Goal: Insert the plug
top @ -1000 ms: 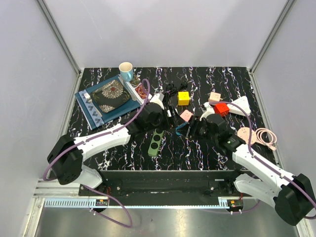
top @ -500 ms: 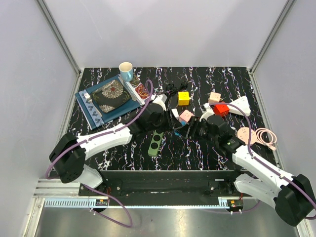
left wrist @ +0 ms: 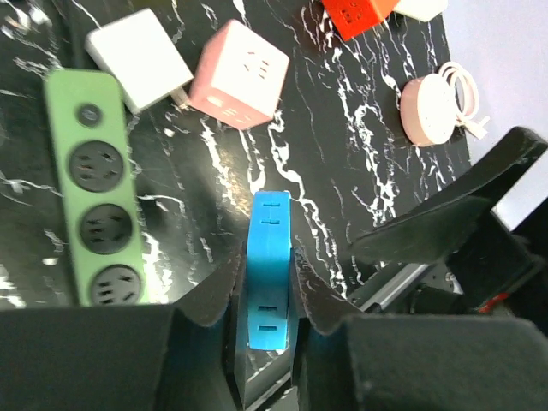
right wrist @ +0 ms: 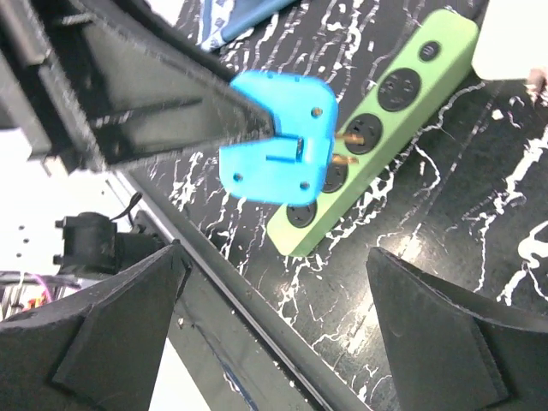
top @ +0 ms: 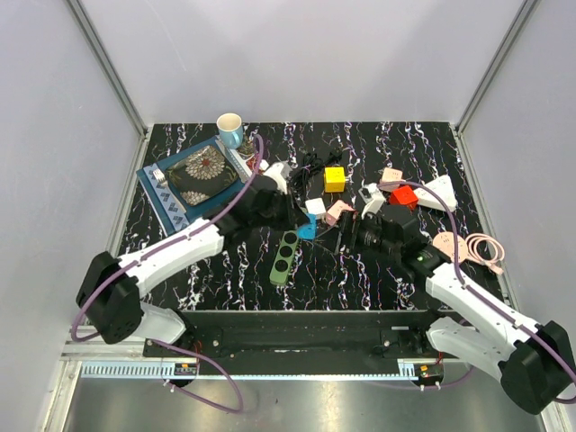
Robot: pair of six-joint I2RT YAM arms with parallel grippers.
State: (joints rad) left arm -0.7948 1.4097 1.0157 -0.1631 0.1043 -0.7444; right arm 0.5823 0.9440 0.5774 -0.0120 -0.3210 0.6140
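A blue plug (top: 308, 228) hangs above the table with my left gripper (top: 300, 221) shut on it. In the left wrist view the plug (left wrist: 269, 274) is pinched flat between both fingers of that gripper (left wrist: 266, 262). In the right wrist view its metal prongs (right wrist: 343, 146) point at the green power strip (right wrist: 381, 120), just above the sockets. The strip (top: 286, 258) lies flat, below and left of the plug. My right gripper (top: 354, 231) stands open just right of the plug, with nothing between its fingers (right wrist: 454, 338).
A white adapter (top: 315, 206), pink cube (top: 340, 211), yellow cube (top: 335, 178) and red cube (top: 402, 198) lie behind the plug. A pink cable reel (top: 445, 245) sits at right. A blue mat with a plate (top: 193, 180) and a cup (top: 229, 129) stand back left.
The left gripper shut on the blue plug and the right gripper opened and let it go. The left arm drew the plug a little leftward, toward the green strip.
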